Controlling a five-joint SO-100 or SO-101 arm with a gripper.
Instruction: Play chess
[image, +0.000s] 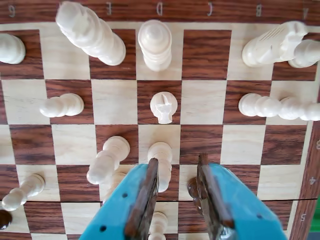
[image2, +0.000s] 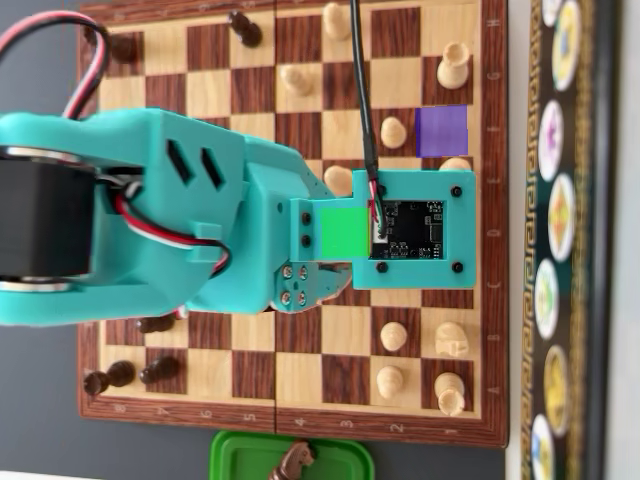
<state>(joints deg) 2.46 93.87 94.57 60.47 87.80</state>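
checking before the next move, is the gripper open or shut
Open. In the wrist view the gripper has its two jaws apart with bare board showing in the gap, and nothing is held between them.

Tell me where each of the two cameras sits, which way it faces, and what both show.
Wrist view: rides on the arm, looks down past the open gripper at white pieces on the chessboard.
Overhead view: fixed above, looks straight down; the teal arm covers the middle of the chessboard.
Shared: the chessboard and white pieces.

Green tray (image2: 235, 452) below board; patterned strip (image2: 560, 230) at right.
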